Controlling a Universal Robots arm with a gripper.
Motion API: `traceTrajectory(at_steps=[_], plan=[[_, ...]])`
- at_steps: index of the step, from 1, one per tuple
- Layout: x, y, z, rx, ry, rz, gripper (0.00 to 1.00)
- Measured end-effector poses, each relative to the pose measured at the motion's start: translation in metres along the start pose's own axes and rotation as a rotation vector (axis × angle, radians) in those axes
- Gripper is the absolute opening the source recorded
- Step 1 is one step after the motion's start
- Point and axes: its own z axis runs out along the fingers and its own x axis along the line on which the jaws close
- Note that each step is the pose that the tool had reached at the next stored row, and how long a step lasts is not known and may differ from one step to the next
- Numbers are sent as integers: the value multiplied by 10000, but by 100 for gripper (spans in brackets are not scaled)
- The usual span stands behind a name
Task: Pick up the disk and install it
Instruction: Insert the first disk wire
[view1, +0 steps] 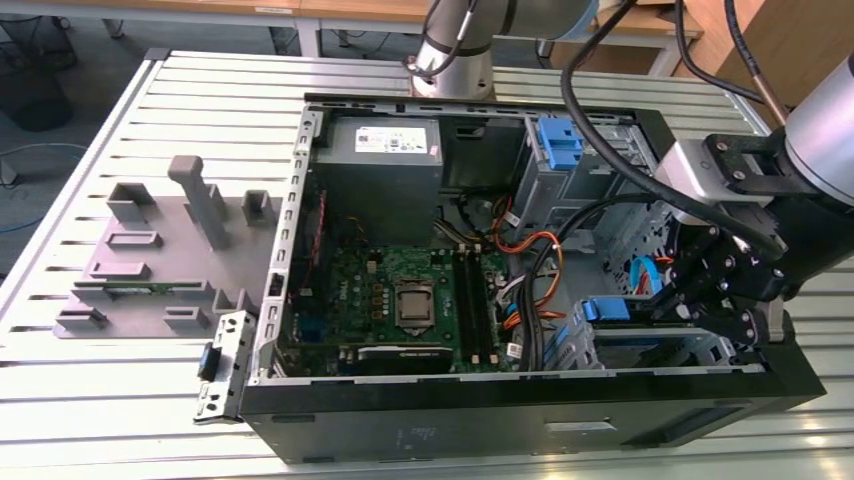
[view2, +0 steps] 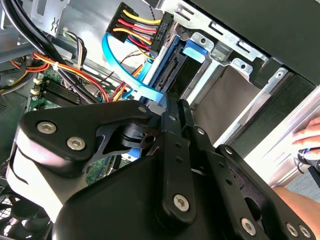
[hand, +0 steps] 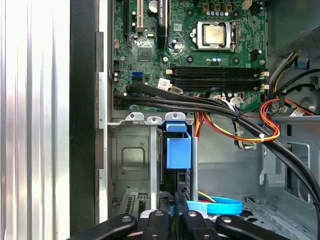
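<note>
The disk (hand: 179, 152) stands on edge in the metal drive cage (hand: 130, 155) at the front corner of the open computer case (view1: 534, 420), its blue carrier rail uppermost. In the second wrist view its connector edge (view2: 172, 70) faces the power plug with red, yellow and black wires (view2: 137, 30). My gripper (hand: 175, 216) sits right over the disk's outer end, its black fingers (hand: 159, 220) close on either side of the thin edge. In the exterior view the gripper (view1: 697, 305) hangs at the case's right side beside the disk's blue rail (view1: 617, 310).
A blue flat cable (hand: 215, 206) loops beside the cage, and thick black cables (hand: 200, 105) cross above it. The motherboard (view1: 400, 295) covers part of the case floor, with a grey power supply (view1: 387, 140) behind. A grey fixture plate (view1: 160, 250) lies on the exterior view's left. A person's hand (view2: 307, 135) rests outside the case.
</note>
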Motion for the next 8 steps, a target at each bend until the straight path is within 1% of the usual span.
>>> traceTrajectory(at_steps=[2, 6, 8], plan=[[1, 0, -1, 0, 1, 0, 16], [-3, 1, -65, 0, 0, 0, 16], [-3, 1, -65, 0, -1, 0, 16]])
